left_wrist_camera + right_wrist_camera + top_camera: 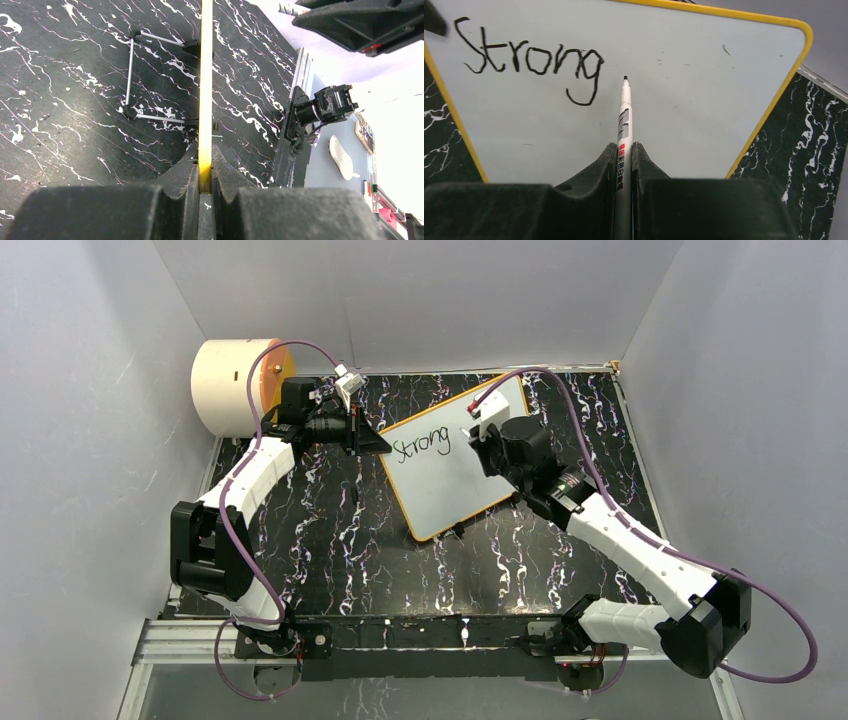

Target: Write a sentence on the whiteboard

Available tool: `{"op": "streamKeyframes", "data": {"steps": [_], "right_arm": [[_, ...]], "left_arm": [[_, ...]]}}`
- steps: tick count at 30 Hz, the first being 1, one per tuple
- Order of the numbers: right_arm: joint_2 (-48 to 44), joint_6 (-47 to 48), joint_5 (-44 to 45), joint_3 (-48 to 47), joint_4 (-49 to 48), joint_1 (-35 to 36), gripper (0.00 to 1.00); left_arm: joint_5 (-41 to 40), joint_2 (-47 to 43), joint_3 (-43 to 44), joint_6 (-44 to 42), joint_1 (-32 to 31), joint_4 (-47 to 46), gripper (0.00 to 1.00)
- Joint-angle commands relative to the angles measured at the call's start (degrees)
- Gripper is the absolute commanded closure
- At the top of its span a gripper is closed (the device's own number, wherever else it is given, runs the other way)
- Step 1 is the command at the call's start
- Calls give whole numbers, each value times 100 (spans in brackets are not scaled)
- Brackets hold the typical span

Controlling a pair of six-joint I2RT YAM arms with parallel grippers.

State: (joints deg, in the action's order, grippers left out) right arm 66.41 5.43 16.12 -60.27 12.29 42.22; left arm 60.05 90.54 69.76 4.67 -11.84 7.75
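Note:
The whiteboard [440, 480] with an orange-yellow frame stands tilted in the middle of the black marbled table, with "Strong" written on it in black. My left gripper [375, 437] is shut on the board's left edge, which shows edge-on as a yellow strip [205, 90] between its fingers. My right gripper [490, 440] is shut on a white marker [624, 130]. The marker's black tip sits just right of the "g" on the board [684, 120]; I cannot tell if it touches.
A cream cylinder with an orange face [240, 385] lies at the back left by the wall. Grey walls enclose the table on three sides. The board's wire stand and black feet [131, 75] show behind it. A metal rail [400, 630] runs along the near edge.

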Motion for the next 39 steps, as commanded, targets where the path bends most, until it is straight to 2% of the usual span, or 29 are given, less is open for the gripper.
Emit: {"op": "streamKeyframes", "data": {"steps": [1, 39], "right_arm": [[-129, 128, 53, -63, -218, -240, 100], [329, 270, -288, -345, -566, -390, 100]], "left_arm": [[69, -149, -93, -123, -21, 149, 100], [77, -107, -94, -124, -21, 148, 100]]}}
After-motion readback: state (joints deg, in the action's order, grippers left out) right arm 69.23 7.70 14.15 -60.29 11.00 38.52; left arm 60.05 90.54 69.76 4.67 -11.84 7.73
